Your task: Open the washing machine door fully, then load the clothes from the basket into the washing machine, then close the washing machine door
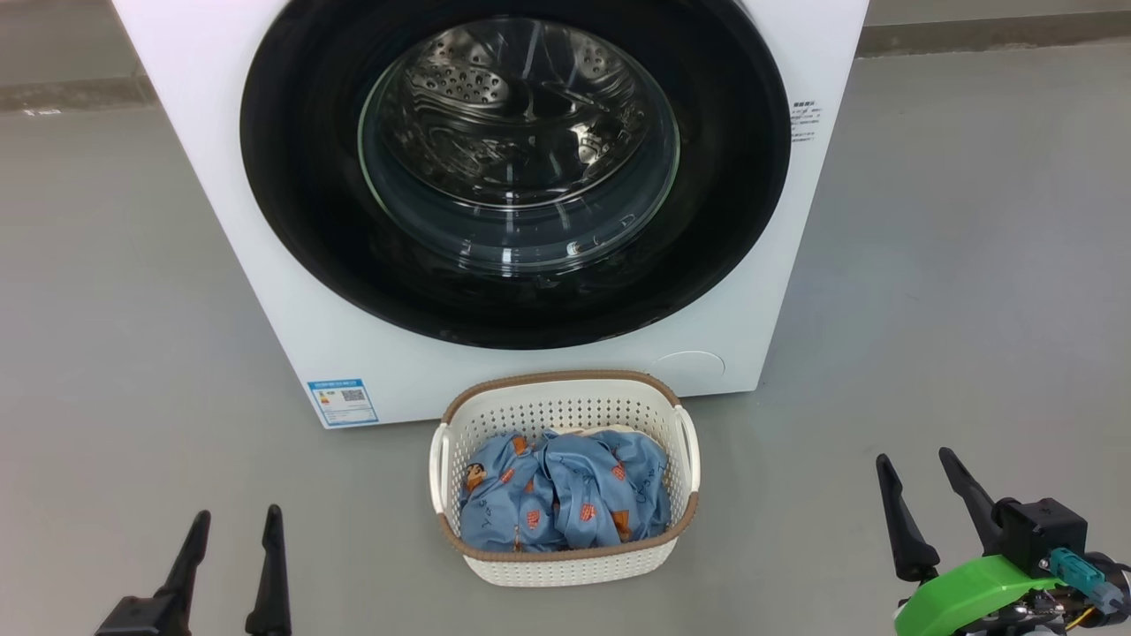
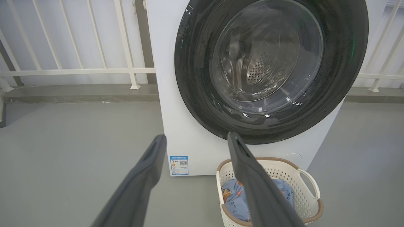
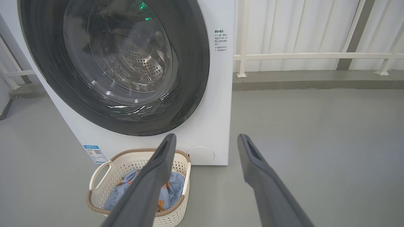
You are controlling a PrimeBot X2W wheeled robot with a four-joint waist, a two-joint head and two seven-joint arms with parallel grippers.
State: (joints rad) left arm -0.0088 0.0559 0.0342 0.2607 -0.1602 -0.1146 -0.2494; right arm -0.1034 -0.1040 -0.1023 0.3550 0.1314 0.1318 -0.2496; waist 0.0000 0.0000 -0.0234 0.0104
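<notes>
A large white washing machine [image 1: 265, 291] stands on a grey floor [image 1: 115, 336]. Its round, black-rimmed washing machine door [image 1: 517, 168] is shut flush against the front, with the steel drum visible through the glass. Just in front of it on the floor sits the basket [image 1: 565, 565], and the blue patterned clothes [image 1: 565, 499] are heaped inside. The left claw [image 1: 239, 514] hovers low at the left and the right claw [image 1: 914, 457] low at the right. Both have their fingers spread wide, hold nothing and are well apart from the door and the basket. By the look of it no step has begun: opening the door, loading the clothes and closing the door all remain. The head view looks down into the basket and takes in both claws. The wrist views look more level and add a white railing [image 2: 79, 71] behind the machine. The right wrist view also shows small green glints [image 3: 142, 5] on the glass and a printed notice [image 3: 221, 41] beside the door.
</notes>
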